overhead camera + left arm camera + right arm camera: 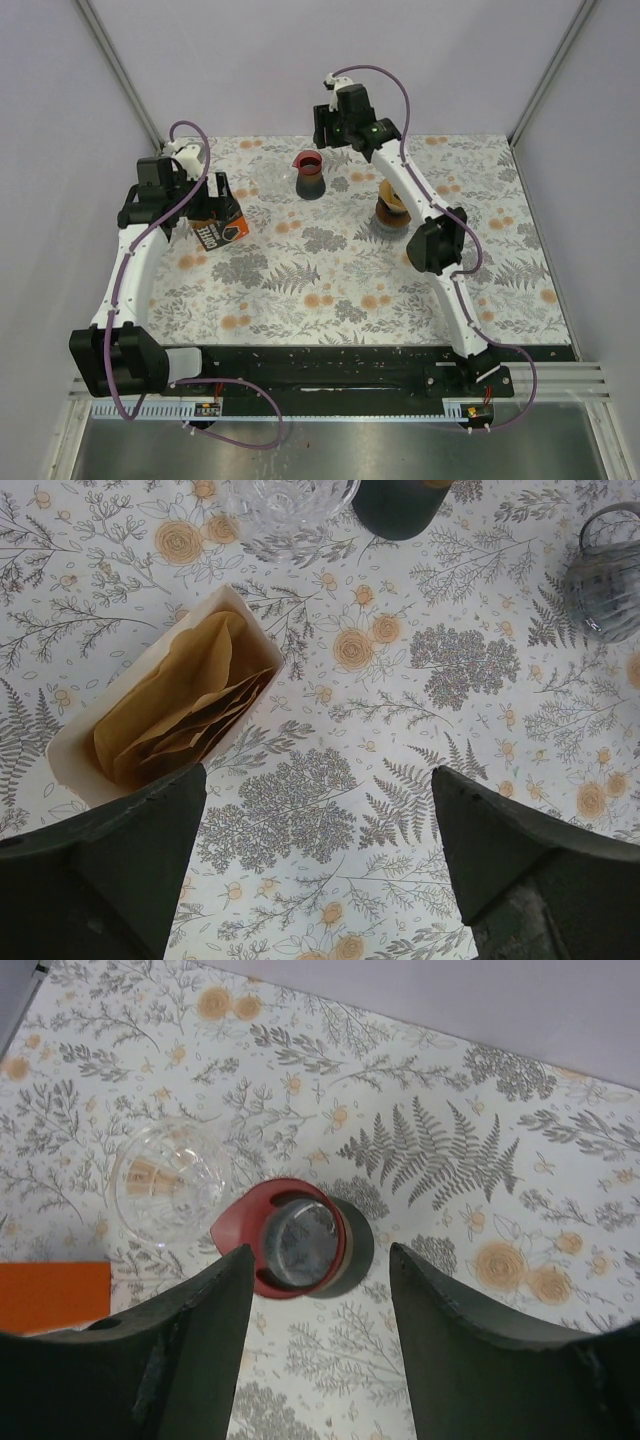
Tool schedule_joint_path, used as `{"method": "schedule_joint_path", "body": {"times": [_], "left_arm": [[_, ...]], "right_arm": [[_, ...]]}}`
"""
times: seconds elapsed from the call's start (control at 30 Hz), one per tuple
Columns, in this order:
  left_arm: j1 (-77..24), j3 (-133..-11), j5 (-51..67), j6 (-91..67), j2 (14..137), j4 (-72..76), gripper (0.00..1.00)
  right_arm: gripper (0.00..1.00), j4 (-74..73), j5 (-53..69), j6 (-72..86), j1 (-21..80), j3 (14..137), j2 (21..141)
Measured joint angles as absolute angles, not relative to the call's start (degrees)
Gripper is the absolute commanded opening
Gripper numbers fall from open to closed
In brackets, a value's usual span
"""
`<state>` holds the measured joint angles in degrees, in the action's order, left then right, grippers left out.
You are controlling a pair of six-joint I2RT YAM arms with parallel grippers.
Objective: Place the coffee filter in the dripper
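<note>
This is a lab test booth: blank white panels [320,60] framed by aluminium posts [120,70], left arm [135,265] and right arm [455,300] bolted to a black rail [330,365].

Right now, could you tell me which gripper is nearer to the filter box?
Left. The left gripper hovers open right beside the filter box; the right gripper is farther off, over the red-rimmed carafe.

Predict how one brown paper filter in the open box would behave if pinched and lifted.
The filters look like thin, creased paper, so one would probably flop and weigh little. They lie packed in overlapping layers, so a pinch may drag several out. Their box looks like light card and might shift too.
</note>
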<state>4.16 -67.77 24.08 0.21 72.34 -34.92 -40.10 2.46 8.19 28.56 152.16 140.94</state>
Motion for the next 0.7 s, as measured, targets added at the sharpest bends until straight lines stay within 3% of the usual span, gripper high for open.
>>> {"method": "schedule_joint_path", "body": {"times": [0.27, 0.47, 0.63, 0.7], "left_arm": [[4.16, -67.22, 24.25, 0.21, 71.85, -34.54, 0.99], [4.25, -67.13, 24.77, 0.21, 71.72, -34.52, 0.99], [4.36, -67.13, 25.04, 0.21, 71.72, -34.44, 0.99], [4.47, -67.13, 25.08, 0.21, 71.72, -34.39, 0.99]], "right_arm": [[0.58, -35.31, -2.46, 8.40, 30.39, 154.08, 149.56], [0.35, -34.92, -3.55, 8.01, 30.37, 154.04, 152.55], [0.03, -34.00, -3.20, 7.09, 30.57, 153.14, 152.53], [0.00, -33.80, -3.36, 6.46, 30.74, 152.31, 151.94]]}}
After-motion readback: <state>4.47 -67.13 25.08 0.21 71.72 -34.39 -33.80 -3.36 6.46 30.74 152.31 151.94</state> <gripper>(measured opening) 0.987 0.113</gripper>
